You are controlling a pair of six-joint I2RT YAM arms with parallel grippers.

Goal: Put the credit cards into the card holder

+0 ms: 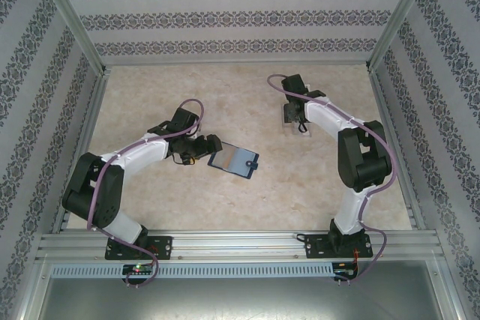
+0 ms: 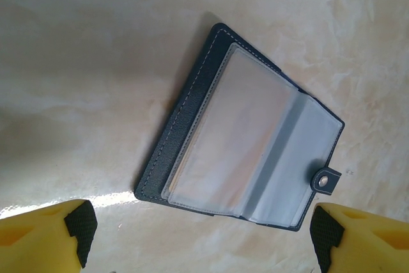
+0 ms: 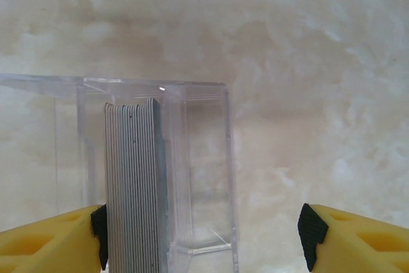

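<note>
The card holder (image 1: 233, 160) lies open and flat mid-table, dark navy outside with pale clear sleeves inside (image 2: 243, 145) and a snap tab (image 2: 326, 180). My left gripper (image 1: 213, 145) hovers at its left edge, open with nothing between the jaws (image 2: 201, 234). The credit cards (image 3: 131, 183) stand as a stack on edge inside a clear plastic box (image 3: 198, 158); I see just their grey edges. My right gripper (image 3: 204, 238) is open above that box (image 1: 289, 118), its left pad (image 3: 99, 234) right beside the stack. I cannot tell whether it touches.
Patterned walls and metal frame posts (image 1: 75, 28) close in the pale marble-look table (image 1: 150, 95) on three sides. A metal rail (image 1: 240, 245) runs along the near edge by the arm bases.
</note>
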